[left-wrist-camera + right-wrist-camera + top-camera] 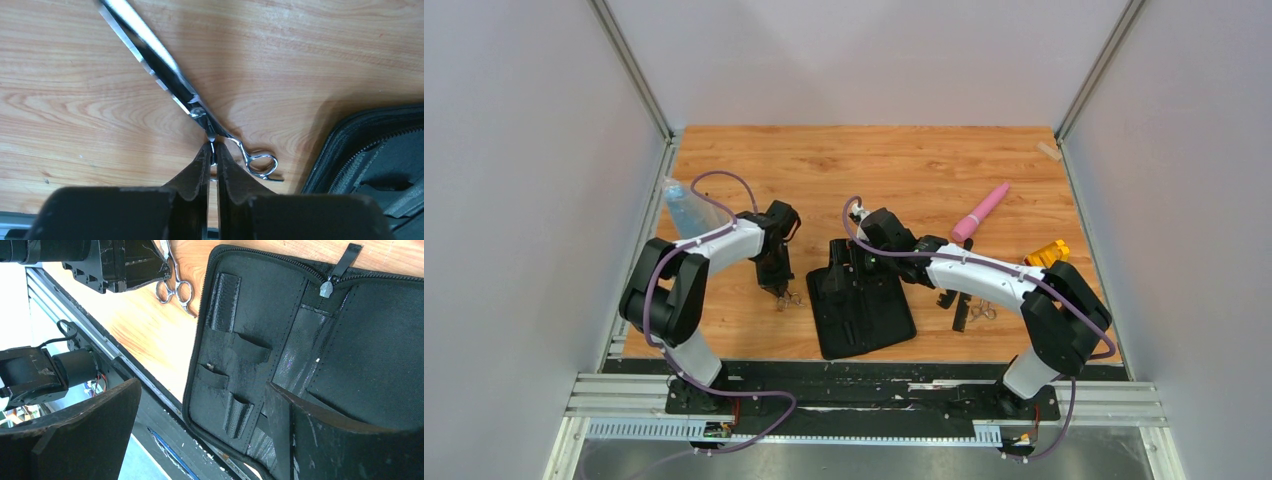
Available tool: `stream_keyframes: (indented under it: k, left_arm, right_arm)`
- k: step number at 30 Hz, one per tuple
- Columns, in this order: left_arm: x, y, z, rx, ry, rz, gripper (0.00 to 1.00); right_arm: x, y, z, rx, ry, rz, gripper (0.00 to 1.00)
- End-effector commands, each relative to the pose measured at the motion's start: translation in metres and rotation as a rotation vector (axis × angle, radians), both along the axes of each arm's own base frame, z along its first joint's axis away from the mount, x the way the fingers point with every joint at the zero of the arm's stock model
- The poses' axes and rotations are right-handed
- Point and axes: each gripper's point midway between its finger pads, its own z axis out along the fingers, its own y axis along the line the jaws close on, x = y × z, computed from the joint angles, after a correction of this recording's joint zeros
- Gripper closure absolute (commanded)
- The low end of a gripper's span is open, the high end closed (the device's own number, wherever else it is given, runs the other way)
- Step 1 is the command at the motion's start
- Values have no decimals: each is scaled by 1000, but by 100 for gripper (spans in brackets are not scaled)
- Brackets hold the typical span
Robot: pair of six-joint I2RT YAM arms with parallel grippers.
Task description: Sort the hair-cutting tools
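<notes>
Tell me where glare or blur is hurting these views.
Left wrist: glare whitens the scissors blade, and the left claw is soft and dark. Right wrist: overexposed at the left edge, case pockets readable. Top: even light, soft shadows, no glare.

White-and-black arms (724, 243), purple cables (722, 176), black jaws

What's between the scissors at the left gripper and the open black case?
Only bare table, as the left wrist view shows: the scissors and the case lie apart.
</notes>
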Motion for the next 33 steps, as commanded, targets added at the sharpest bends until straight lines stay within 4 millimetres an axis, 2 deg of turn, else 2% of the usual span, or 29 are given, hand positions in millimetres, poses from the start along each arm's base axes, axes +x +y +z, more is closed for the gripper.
stream_keyframes:
  k: [1, 4, 13, 17, 26, 33]
  left_arm:
    - [-7, -11, -10, -45, 12, -1, 92]
    - [-2, -13, 5, -69, -43, 31, 100]
    - [8, -4, 48, -81, -224, 107, 100]
    - [12, -5, 70, -119, -301, 103, 100]
    - [19, -27, 120, -281, -418, 73, 100]
    - [16, -50, 138, -417, -442, 59, 100]
  right_arm:
    - [4, 11, 22, 59, -57, 20, 5]
    - [5, 17, 25, 76, -71, 33, 5]
    - [4, 43, 30, 137, -66, 83, 5]
    - [4, 51, 36, 175, -70, 102, 7]
    - [7, 67, 45, 243, -77, 137, 13]
    - [11, 77, 45, 267, -59, 144, 19]
